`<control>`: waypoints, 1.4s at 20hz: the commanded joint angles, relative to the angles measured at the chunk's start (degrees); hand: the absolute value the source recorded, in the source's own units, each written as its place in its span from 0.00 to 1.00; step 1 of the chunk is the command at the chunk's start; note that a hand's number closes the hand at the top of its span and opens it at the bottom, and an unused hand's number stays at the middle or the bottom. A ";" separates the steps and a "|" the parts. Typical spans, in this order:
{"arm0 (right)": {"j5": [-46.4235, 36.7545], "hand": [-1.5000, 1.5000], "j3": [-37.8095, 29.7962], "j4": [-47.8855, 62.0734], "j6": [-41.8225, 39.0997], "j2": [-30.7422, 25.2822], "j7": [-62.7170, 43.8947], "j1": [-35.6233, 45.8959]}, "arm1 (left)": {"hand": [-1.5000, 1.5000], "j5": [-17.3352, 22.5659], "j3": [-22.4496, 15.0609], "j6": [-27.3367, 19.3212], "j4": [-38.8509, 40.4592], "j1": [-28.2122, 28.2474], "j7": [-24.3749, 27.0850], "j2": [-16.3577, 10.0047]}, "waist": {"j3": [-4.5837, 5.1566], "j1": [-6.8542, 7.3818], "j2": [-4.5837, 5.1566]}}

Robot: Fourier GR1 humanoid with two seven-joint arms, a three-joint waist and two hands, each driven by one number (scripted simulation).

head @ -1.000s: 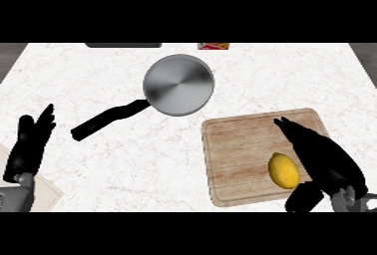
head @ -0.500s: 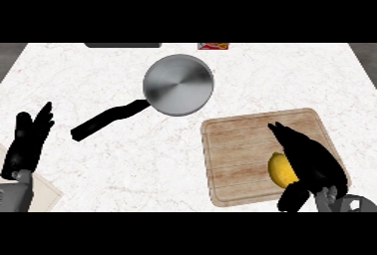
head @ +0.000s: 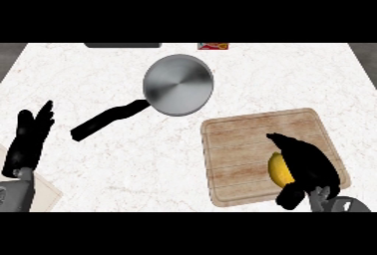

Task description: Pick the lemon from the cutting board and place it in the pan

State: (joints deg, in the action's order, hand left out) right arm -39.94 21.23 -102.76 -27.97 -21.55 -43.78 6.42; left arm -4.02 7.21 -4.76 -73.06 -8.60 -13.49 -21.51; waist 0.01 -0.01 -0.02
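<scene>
Standing by the white marbled counter (head: 81, 74) and looking down as the head view does, I see a round steel pan (head: 178, 84) lying a little above the middle, its bowl bare and shiny, with its black handle (head: 106, 121) slanting away toward the lower left. To the lower right of the pan, near it but apart, lies a pale wooden cutting board (head: 236, 149) with rounded corners, turned slightly askew on the counter. The yellow lemon (head: 278, 168) sits on that board, toward its lower right part, well apart from the pan. The robot's black right hand (head: 313, 164) comes in from the lower right edge and lies over the lemon's right side, hiding part of it; its fingers run long and nearly straight past the fruit's upper end, not wrapped round it, while the thumb (head: 288, 198) juts out just below the fruit's lower end. The black left hand (head: 28, 144) shows at the left edge, fingers straight and pointing up, holding nothing, resting well away from the pan's handle. Beneath its grey forearm a pale beige flat corner (head: 46, 191) pokes out at the lower left. Along the far edge of the counter lie a dark flat object (head: 121, 45) and a small red and white item (head: 213, 46), both cut off by the view.
</scene>
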 commanded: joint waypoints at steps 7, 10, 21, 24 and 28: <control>-10.60 1.00 1.04 0.30 2.31 -0.42 7.01 0.60 | 0.50 -1.73 1.41 0.40 1.49 0.50 2.27 1.81 | 0.00 -0.11 0.01; -11.96 1.00 -1.24 1.01 1.86 1.29 4.35 0.31 | 0.50 -1.14 1.67 2.04 -4.03 2.90 -0.48 1.19 | -0.01 0.02 -0.04; -29.89 1.00 10.77 -7.08 10.81 21.24 -25.25 -8.36 | 0.50 -0.43 2.37 2.82 -3.07 2.38 -0.22 0.81 | 0.02 -0.08 -0.11; -36.33 1.00 11.64 -13.95 14.73 16.84 -19.08 -7.69 | 0.50 -2.08 1.49 1.62 -1.05 2.85 1.30 1.87 | 0.05 -0.63 -0.17; -45.40 1.00 15.10 -15.22 19.02 19.69 -17.75 -0.07 | 0.50 -3.52 0.58 0.14 -3.66 3.95 1.11 2.51 | 0.04 0.15 -0.27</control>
State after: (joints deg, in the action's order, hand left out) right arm -78.72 33.69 -115.78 -13.39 -3.85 -58.84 1.33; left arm -5.73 8.96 -3.26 -76.42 -5.67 -13.67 -20.04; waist 0.05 -0.21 -0.32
